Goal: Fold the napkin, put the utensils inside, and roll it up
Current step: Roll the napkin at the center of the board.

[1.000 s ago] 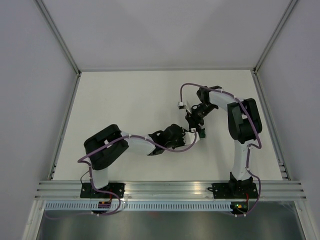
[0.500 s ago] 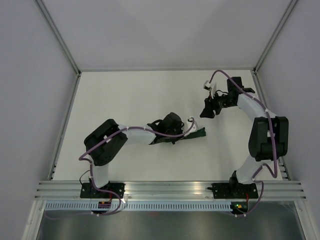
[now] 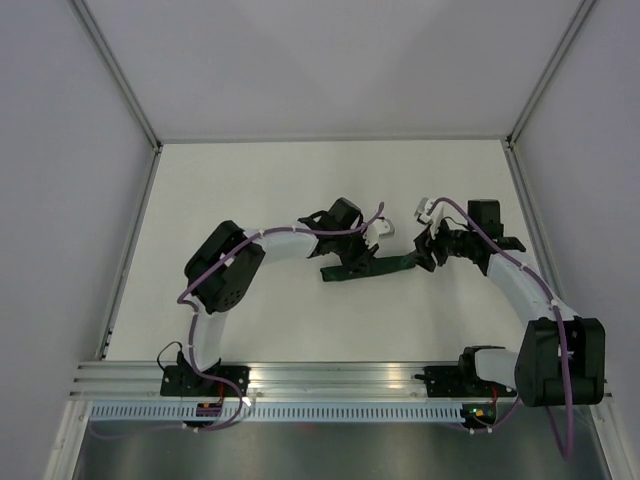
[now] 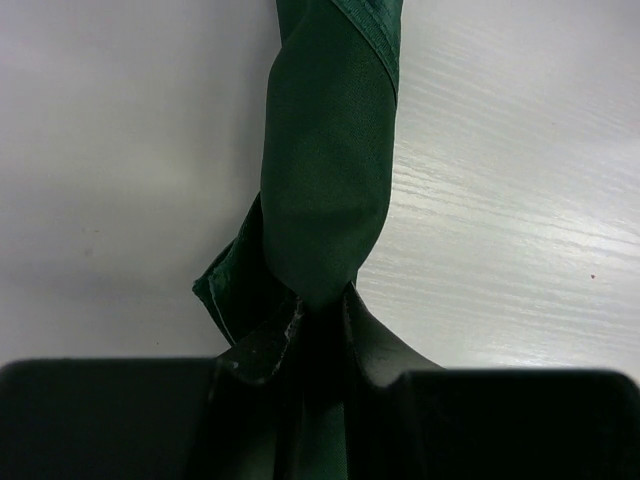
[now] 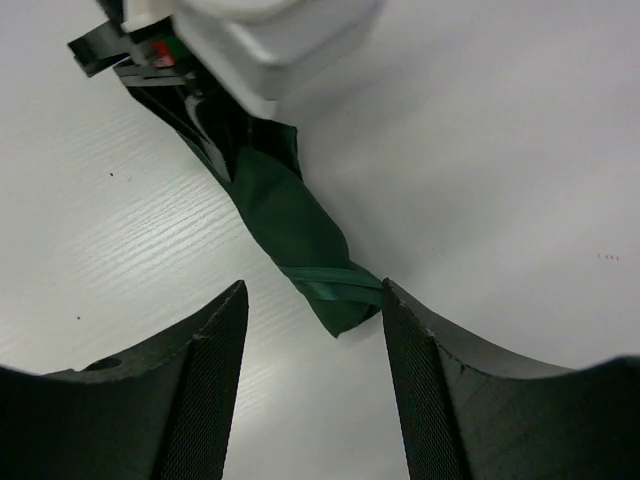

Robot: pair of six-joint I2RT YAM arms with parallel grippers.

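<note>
The roll could come undone — that is the big worry. The napkin [image 3: 368, 267] is wound into a thin green tube lying on the table [image 3: 250, 190]. In the left wrist view a loose flap sticks out of the napkin [image 4: 325, 190], right by the fingers. If the left gripper [image 3: 356, 258] lets go fast or tugs sideways, that flap may pull the wraps open. If the right gripper [image 3: 428, 256] shuts on just the tip and pulls, the tube may stretch and the utensils might slip out. I cannot see the utensils at all. They are probably hidden inside, but the pictures do not show that.

The left gripper [image 4: 320, 310] is pinched tight on the napkin, with cloth squeezed between its fingers. The right gripper [image 5: 313, 300] is wide open and holds nothing. The far end of the napkin [image 5: 295, 230] lies below its two fingers, beyond the tips — not touching either one, as far as I can tell.
</note>
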